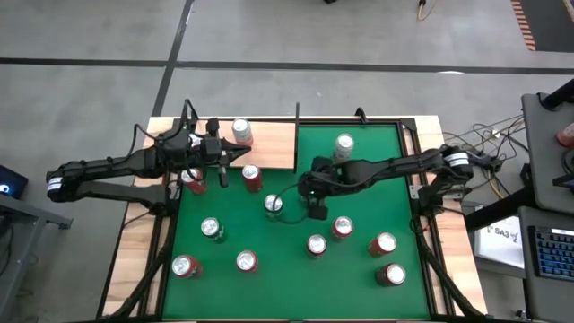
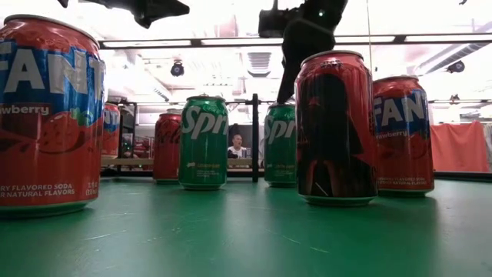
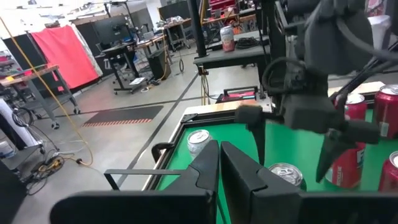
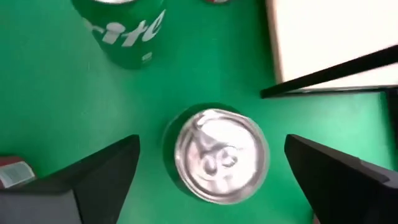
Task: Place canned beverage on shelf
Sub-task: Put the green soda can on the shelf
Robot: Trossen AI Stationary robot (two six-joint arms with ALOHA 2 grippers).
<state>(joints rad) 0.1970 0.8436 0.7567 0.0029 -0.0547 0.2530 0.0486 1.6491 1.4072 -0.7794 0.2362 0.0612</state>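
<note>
My right gripper (image 4: 211,168) is wide open above a green can (image 4: 216,155), not gripping it. Left gripper (image 3: 219,163) is shut, empty, near the shelf (image 1: 269,144).

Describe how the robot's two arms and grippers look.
Both arms are dark, jointed and slim, each with a white band near its elbow and black cables alongside. The left gripper has tapered black fingers; the right gripper has broad, wedge-shaped black fingers.
</note>
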